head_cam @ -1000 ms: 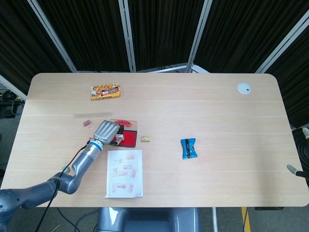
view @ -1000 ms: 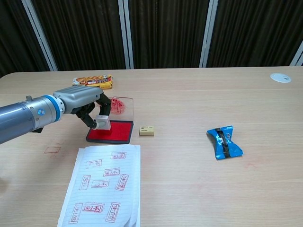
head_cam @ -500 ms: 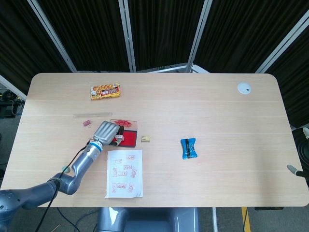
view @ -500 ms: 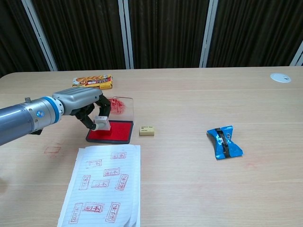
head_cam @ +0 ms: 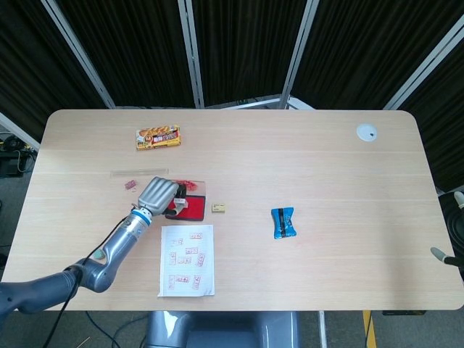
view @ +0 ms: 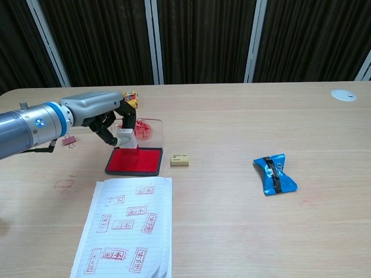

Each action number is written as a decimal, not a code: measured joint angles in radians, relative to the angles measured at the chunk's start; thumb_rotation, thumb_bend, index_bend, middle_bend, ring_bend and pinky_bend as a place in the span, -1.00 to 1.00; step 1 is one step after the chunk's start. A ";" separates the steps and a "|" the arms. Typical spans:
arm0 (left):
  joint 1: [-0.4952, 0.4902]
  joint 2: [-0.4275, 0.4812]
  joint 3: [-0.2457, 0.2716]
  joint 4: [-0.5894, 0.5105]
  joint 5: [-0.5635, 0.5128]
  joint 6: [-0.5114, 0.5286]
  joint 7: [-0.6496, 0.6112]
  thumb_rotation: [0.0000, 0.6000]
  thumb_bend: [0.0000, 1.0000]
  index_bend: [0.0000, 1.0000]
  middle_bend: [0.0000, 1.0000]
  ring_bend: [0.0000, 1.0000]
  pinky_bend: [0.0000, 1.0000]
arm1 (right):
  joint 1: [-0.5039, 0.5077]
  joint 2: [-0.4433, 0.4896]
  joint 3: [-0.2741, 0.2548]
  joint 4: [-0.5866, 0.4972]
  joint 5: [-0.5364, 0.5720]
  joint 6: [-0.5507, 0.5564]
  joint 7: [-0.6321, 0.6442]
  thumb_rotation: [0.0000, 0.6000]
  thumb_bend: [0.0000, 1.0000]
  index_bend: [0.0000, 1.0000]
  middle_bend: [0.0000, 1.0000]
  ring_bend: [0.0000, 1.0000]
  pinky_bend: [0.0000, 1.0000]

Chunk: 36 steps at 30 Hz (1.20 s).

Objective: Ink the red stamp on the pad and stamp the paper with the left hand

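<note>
My left hand (view: 98,111) (head_cam: 158,193) holds the small white stamp (view: 126,138) upright between thumb and fingers. The stamp's red base is over the back left part of the red ink pad (view: 138,161) (head_cam: 191,209); whether it touches the pad I cannot tell. The pad's clear lid (view: 149,130), smeared red, stands open behind it. The lined paper (view: 126,226) (head_cam: 187,259), with several red stamp marks on it, lies just in front of the pad. In the head view the hand hides most of the stamp. My right hand shows only at the far right edge of the head view.
A tan block (view: 179,160) lies right of the pad, and a blue packet (view: 275,174) farther right. An orange snack box (head_cam: 157,136) sits behind the hand, a pink clip (view: 69,140) to its left, a clear ruler (head_cam: 138,172) nearby, and a white disc (view: 344,95) at the far right.
My left hand has risen and shifted slightly toward the back of the pad with the stamp still in its grip. The pink clip now shows beside the forearm.
</note>
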 measured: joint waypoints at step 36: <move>0.111 0.064 0.105 -0.316 -0.129 0.140 0.296 1.00 -0.02 0.31 0.06 0.57 0.77 | -0.008 0.021 0.000 -0.004 -0.016 0.005 0.049 1.00 -1.00 -1.00 -1.00 -1.00 -1.00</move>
